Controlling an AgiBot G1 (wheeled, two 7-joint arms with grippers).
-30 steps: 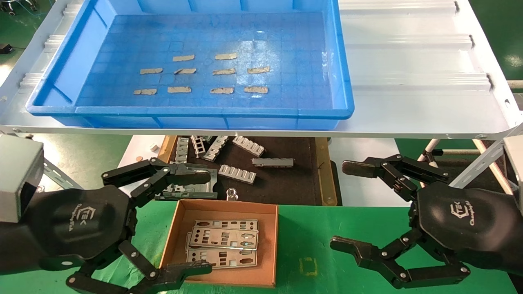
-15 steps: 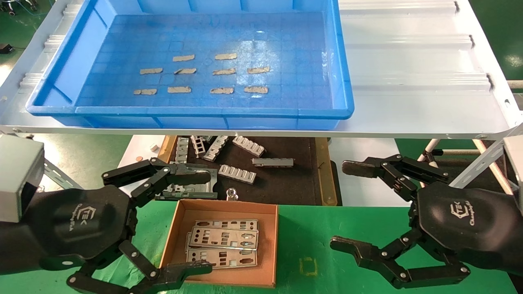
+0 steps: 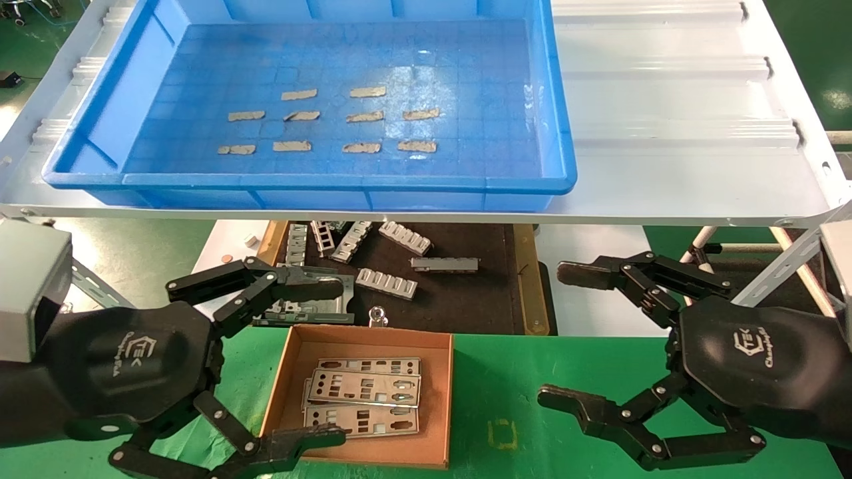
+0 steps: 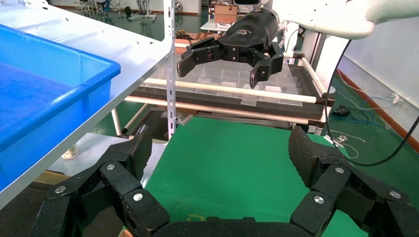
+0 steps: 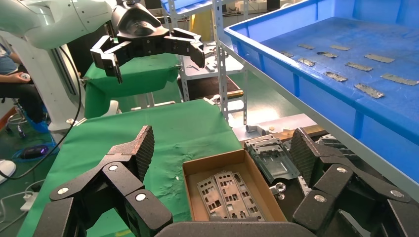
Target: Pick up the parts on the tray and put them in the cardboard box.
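The blue tray (image 3: 559, 133) (image 5: 296, 74) sits on the white shelf and holds only tan tape strips (image 3: 363, 117). Three silver punched parts (image 3: 366, 389) (image 5: 228, 195) lie overlapping inside the brown cardboard box (image 3: 439, 399) (image 5: 190, 173) on the green table. My left gripper (image 3: 326, 362) (image 4: 220, 150) hovers open at the box's left side with nothing between its fingers. To the right of the box, apart from it, my right gripper (image 3: 566, 336) (image 5: 222, 148) hangs open and empty over the green mat.
Behind the box a dark wooden-edged tray (image 3: 526, 279) holds ribbed grey brackets (image 3: 386, 283) and a larger metal bracket (image 5: 274, 160). The white corrugated shelf (image 3: 679, 133) overhangs it. Shelf legs (image 3: 785, 259) stand at the right.
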